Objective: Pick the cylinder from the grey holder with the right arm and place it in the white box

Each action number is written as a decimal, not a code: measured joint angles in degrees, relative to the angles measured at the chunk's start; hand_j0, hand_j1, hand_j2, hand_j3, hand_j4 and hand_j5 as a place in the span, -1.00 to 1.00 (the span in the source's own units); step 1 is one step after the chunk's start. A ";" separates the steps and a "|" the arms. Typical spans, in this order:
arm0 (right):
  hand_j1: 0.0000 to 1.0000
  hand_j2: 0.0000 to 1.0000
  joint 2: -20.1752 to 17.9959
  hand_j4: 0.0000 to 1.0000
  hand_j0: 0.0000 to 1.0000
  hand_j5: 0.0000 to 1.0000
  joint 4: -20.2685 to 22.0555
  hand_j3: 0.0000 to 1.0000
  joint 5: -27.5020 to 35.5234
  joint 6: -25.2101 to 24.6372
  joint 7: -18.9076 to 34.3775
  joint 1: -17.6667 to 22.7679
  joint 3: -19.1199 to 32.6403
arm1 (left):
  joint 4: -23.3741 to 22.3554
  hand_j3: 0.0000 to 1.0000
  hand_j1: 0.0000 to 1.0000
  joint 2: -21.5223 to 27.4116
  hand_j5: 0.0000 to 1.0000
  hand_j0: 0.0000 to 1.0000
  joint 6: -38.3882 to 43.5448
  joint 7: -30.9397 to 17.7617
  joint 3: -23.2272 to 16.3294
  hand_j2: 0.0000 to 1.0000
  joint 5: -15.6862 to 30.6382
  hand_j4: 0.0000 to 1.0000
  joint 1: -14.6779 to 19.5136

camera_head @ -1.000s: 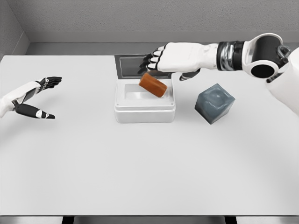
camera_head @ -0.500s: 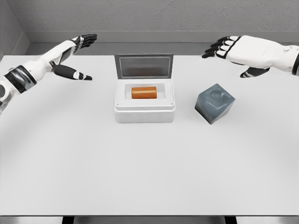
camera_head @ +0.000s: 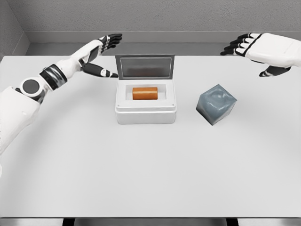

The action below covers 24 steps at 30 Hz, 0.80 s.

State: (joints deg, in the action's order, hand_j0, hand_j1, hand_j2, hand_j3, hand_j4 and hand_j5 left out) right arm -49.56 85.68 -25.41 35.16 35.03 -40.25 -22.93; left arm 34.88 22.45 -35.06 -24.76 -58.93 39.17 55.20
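Note:
An orange cylinder (camera_head: 145,93) lies on its side inside the white box (camera_head: 146,114), whose grey lid (camera_head: 145,67) stands upright at the back. The grey holder (camera_head: 216,104), a tilted cube, sits on the table to the right of the box. My right hand (camera_head: 249,47) hovers open above the table's far right, well away from the box. My left hand (camera_head: 104,52) reaches in from the left with its fingers spread, just left of the lid's upper corner, holding nothing.
The white table (camera_head: 141,165) stretches wide in front of the box. A grey wall runs behind its far edge.
The cylinder dropped out of my right hand and settled flat in the box. The right hand pulled back to the right. The left arm swung up toward the lid.

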 measured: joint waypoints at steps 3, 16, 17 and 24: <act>1.00 1.00 0.20 1.00 1.00 1.00 0.14 1.00 -0.04 0.00 0.00 -0.09 -0.35 | -1.09 1.00 1.00 -0.64 1.00 1.00 -0.01 -0.96 1.18 1.00 -0.48 1.00 -0.79; 1.00 1.00 0.24 1.00 1.00 1.00 0.68 1.00 0.02 -0.01 0.00 -0.44 -0.90 | -1.25 1.00 1.00 -1.31 1.00 1.00 -0.01 -2.62 1.85 1.00 -2.79 1.00 -1.58; 1.00 1.00 0.24 1.00 1.00 1.00 0.67 1.00 0.02 -0.01 0.00 -0.35 -1.10 | -1.23 1.00 1.00 -1.32 1.00 1.00 -0.01 -2.86 1.86 1.00 -2.80 1.00 -1.58; 1.00 1.00 0.34 1.00 1.00 1.00 0.63 1.00 0.03 0.00 0.00 -0.79 -1.72 | 0.76 1.00 1.00 -0.48 1.00 1.00 -0.02 -3.60 1.86 1.00 -2.78 1.00 -2.46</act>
State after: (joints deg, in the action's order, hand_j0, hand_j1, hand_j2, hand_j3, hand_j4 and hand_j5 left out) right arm -49.22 86.31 -25.38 35.16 35.03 -41.04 -24.66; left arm 35.63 21.97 -35.08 -28.37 -57.06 36.39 52.74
